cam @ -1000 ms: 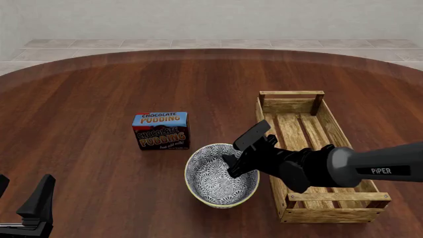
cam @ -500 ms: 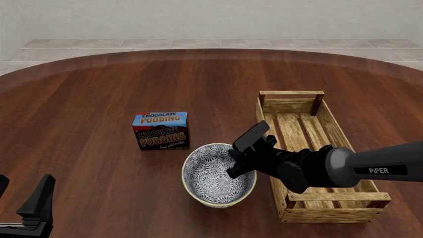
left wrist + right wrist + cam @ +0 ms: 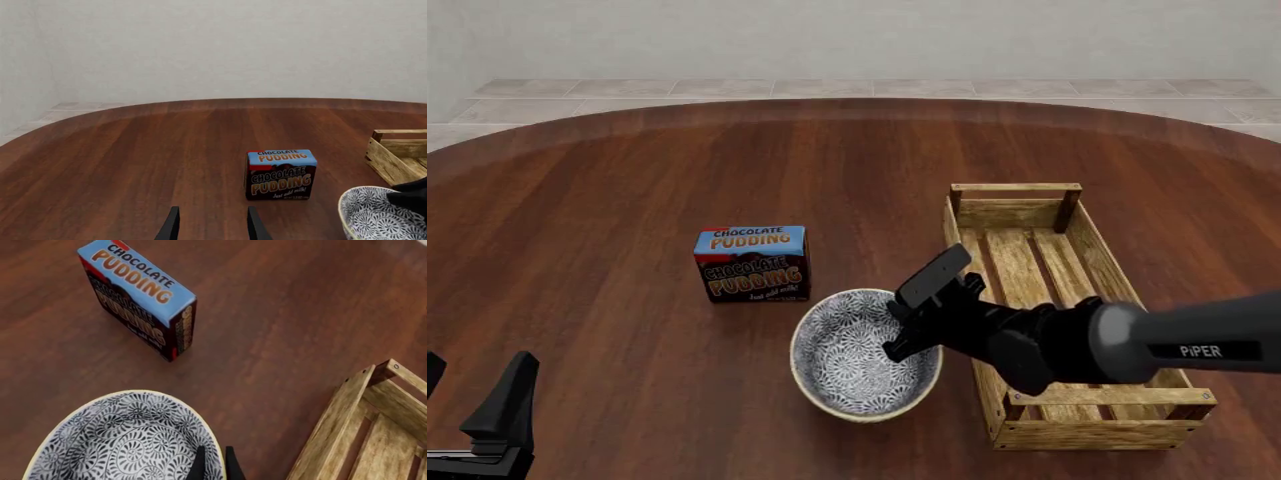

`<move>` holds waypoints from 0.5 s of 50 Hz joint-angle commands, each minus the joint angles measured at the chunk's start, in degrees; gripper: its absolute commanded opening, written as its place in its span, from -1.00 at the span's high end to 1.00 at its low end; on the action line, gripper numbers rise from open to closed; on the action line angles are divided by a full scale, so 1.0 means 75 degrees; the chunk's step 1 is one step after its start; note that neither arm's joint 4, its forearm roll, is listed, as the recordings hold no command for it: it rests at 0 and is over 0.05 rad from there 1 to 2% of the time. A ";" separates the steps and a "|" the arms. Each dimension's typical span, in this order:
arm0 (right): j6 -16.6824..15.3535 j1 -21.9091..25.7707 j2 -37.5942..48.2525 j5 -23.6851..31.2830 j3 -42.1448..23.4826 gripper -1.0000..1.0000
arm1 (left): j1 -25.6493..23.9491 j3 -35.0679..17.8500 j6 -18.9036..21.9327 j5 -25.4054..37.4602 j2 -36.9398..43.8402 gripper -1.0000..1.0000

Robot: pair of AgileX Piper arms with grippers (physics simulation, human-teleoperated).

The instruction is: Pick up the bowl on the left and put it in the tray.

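The bowl (image 3: 843, 362), patterned blue-grey inside with a cream rim, sits on the table just left of the tray (image 3: 1014, 189), a light-wood slatted crate. My right gripper (image 3: 902, 338) is shut on the bowl's right-hand rim. In the right wrist view its fingers (image 3: 199, 466) pinch the rim of the bowl (image 3: 127, 440), with the tray (image 3: 347, 420) close beside. My left gripper (image 3: 467, 398) stands open at the table's near left, far from the bowl. The left wrist view shows that gripper (image 3: 212, 227) holding nothing, with the bowl (image 3: 373, 220) and tray (image 3: 393, 155) off to one side.
A chocolate pudding box (image 3: 751, 263) stands upright just behind and left of the bowl, seen also as the pudding box (image 3: 280, 174) and pudding box (image 3: 140, 300). The round wooden table (image 3: 627, 180) stretches to a tiled floor and wall behind.
The bowl has shifted slightly to the left in the right gripper's hold. The left arm has not moved.
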 commanded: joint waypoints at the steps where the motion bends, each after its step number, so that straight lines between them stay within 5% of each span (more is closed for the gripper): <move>1: 0.0324 0.0254 -0.0101 0.0003 0.0179 1.00 | 0.0000 0.0000 0.0000 0.0000 0.0000 -1.00; 25: 0.0462 0.0533 -0.0390 0.0002 0.0385 1.00 | 0.0000 0.0000 0.0000 0.0000 0.0000 -1.00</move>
